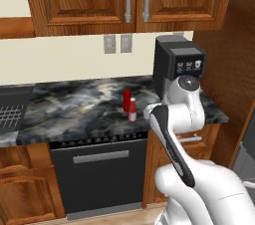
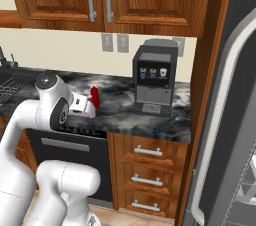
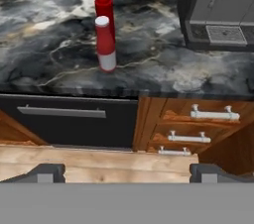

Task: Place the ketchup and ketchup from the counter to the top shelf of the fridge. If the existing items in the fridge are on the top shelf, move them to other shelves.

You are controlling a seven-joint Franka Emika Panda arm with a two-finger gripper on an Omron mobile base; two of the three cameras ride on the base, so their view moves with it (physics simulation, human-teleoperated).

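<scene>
**Operator:** While the arm is folded in front of the base, which step is in hand?

**Technician:** Approach for the first pick, by my reading. Neither bottle is lifted. The shorter ketchup (image 3: pixel 105 43), with pale cap and white label, stands upright on the counter (image 3: pixel 44 64). The taller ketchup (image 3: pixel 104 10), all dark red, stands just behind it, at 12 o'clock from it in the hand view. Whether the two touch cannot be told.

**Operator:** Gripper state?

**Technician:** The gripper (image 3: pixel 127 172) has its jaws fully apart and holds nothing. Its finger tips rise at the bottom of the hand view, well short of the bottles, over the floor in front of the dishwasher (image 3: pixel 64 119).

**Operator:** Arm pose?

**Technician:** Elbow high, forearm angled down toward the counter edge. The hand looks forward and down, with the bottles at 11 o'clock and the coffee machine (image 3: pixel 218 10) at 1 o'clock.

**Operator:** What does the next move call for?

**Technician:** Advance the hand forward and to its left, centre the jaws on the shorter bottle, and close without tipping the taller one. The fridge (image 2: pixel 235 120) stands at 3 o'clock in the right base view, so a carry to that side follows.
</scene>
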